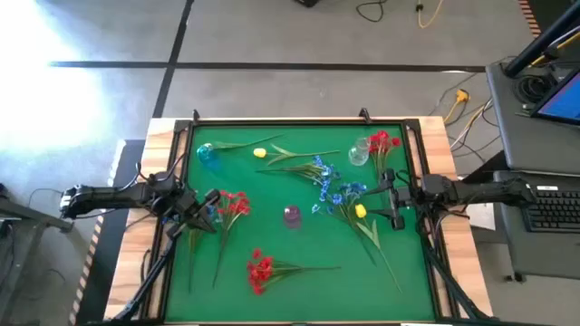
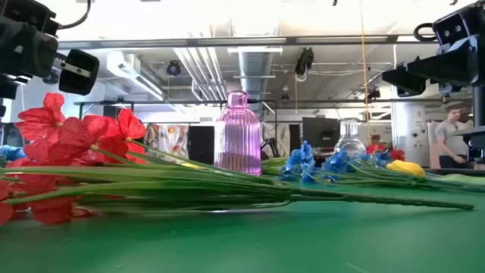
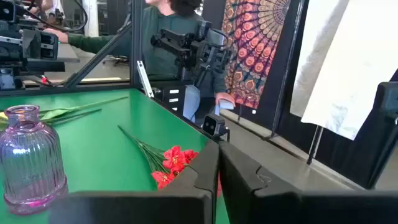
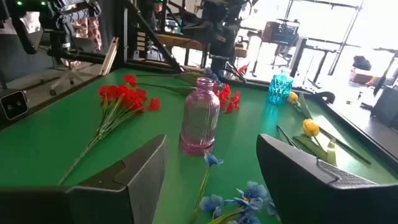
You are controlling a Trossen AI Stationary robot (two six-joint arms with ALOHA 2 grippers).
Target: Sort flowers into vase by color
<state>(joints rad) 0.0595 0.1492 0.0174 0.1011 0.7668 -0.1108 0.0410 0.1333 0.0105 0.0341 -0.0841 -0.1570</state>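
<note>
High view: flowers (image 1: pixel 319 172) mid-table and near the edges.

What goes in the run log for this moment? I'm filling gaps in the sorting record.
left gripper: shut, empty, above red flowers | right gripper: open, beside blue flowers | purple vase: empty, mid-table

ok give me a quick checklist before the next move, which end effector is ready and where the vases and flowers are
1. Right end effector open, nothing between the fingers: ok.
2. Left end effector shut and empty, beside a red sprig: not ok for a grasp.
3. Purple vase upright mid-mat, empty: ok.
4. Teal vase and clear vase upright at the far corners: ok.
5. Red flowers lying on the mat: ok.
6. Blue flowers and yellow bud lying near the right end effector, stems overlapping: cannot tell if one lifts alone.
</note>
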